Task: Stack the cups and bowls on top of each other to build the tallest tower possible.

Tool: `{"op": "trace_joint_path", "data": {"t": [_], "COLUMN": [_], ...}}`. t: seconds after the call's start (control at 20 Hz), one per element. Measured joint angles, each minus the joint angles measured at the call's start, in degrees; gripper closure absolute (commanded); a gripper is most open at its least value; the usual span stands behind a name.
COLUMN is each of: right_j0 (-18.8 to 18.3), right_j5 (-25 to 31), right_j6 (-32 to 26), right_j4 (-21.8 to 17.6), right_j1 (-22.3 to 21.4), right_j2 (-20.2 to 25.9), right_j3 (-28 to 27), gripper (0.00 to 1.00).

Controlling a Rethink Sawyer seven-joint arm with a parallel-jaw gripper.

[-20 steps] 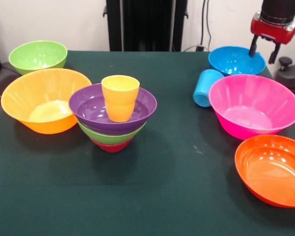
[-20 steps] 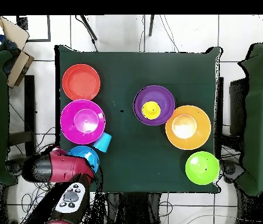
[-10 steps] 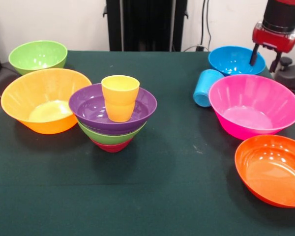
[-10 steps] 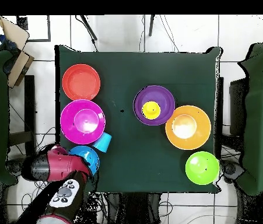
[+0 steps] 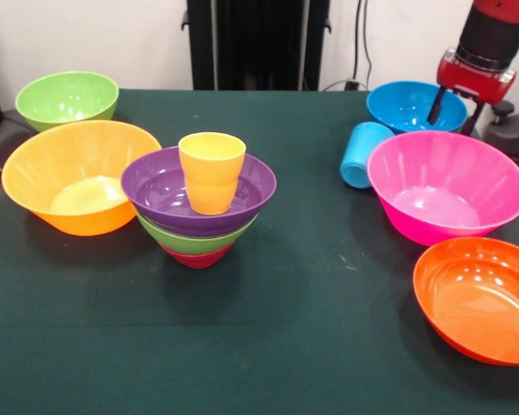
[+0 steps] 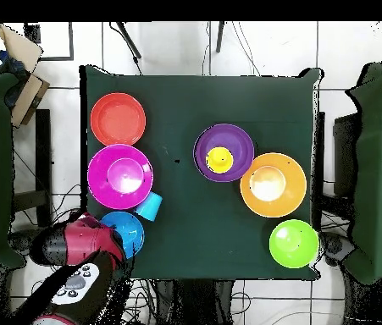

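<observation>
The tower stands left of centre: a small crimson bowl (image 5: 196, 256), a green bowl (image 5: 193, 235) and a purple bowl (image 5: 160, 186) nested, with the yellow-orange cup (image 5: 211, 173) upright inside the purple one (image 6: 236, 152). The light blue cup (image 5: 362, 153) lies on its side between the blue bowl (image 5: 406, 105) and the pink bowl (image 5: 450, 186). My gripper (image 5: 454, 111) hangs open and empty at the blue bowl's right rim, one finger over the bowl and the other outside it. In the overhead view the red wrist (image 6: 84, 241) covers the fingertips.
A large orange bowl (image 5: 78, 173) touches the tower's left side, with a second green bowl (image 5: 67, 97) behind it. A red-orange bowl (image 5: 480, 298) sits in front of the pink bowl, near the table's right edge.
My gripper has come down a little and shifted slightly left at the blue bowl's rim, and the arm above it has swung. No bowl or cup has moved.
</observation>
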Motion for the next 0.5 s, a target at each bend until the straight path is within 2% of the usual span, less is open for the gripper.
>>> {"op": "trace_joint_path", "data": {"t": [0.3,0.5], "right_j0": [2.9,2.7], "right_j5": [3.9,4.8], "right_j6": [0.8,1.0], "right_j4": [0.8,1.3], "right_j1": [2.2,2.4], "right_j2": [-3.7,-4.1], "right_j3": [-2.6,-3.2], "gripper": [0.0,0.0]}}
